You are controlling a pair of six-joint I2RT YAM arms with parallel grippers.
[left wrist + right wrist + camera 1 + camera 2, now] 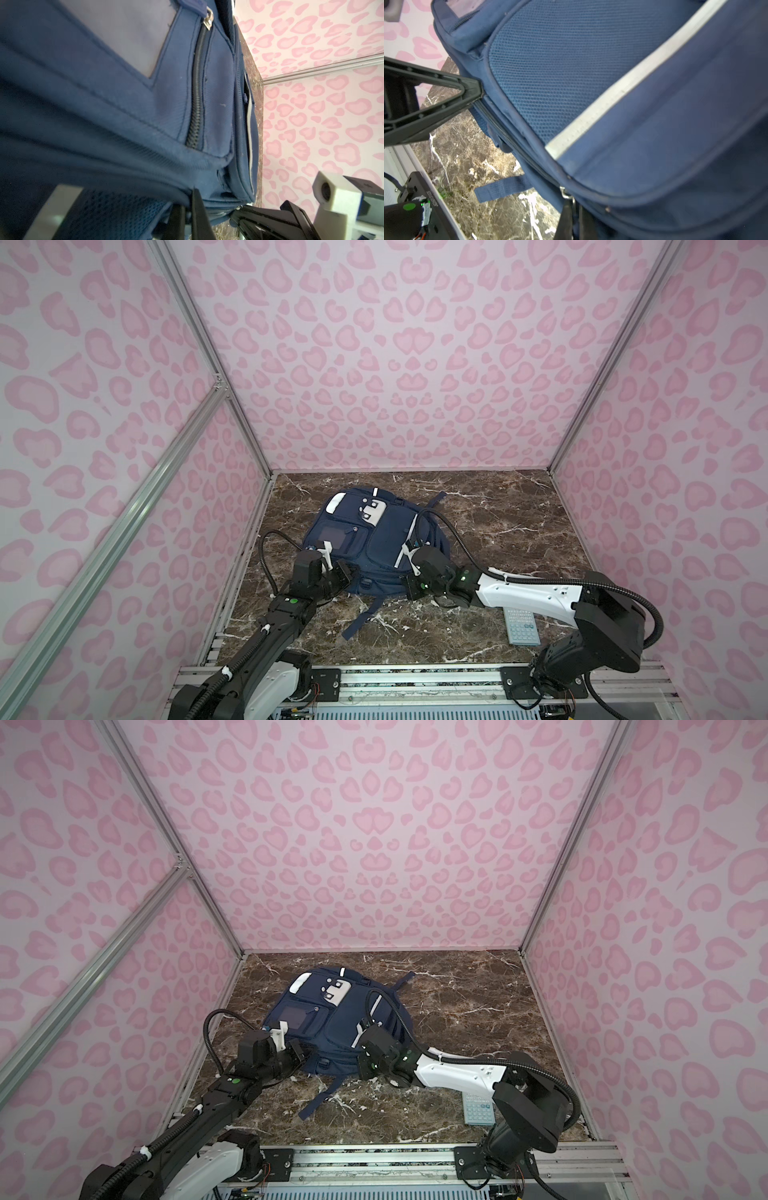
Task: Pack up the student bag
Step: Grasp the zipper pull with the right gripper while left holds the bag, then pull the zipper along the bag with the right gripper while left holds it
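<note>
The student bag (374,539) (332,1019), navy with white stripes and a white dotted flap, lies flat on the marble top in both top views. My left gripper (354,570) (188,216) is at the bag's near left edge, shut on a fold of the bag's fabric beside the mesh panel. My right gripper (407,591) (574,218) is at the near right edge, shut on the metal zipper pull (564,194) of the long zipper. In the right wrist view the left gripper's black fingertips (473,91) pinch the seam at that zipper's other end.
A pale green calculator (521,626) (480,1108) lies near the front right, partly under my right arm. A loose navy strap (361,622) trails toward the front edge. Pink patterned walls close in the left, back and right sides.
</note>
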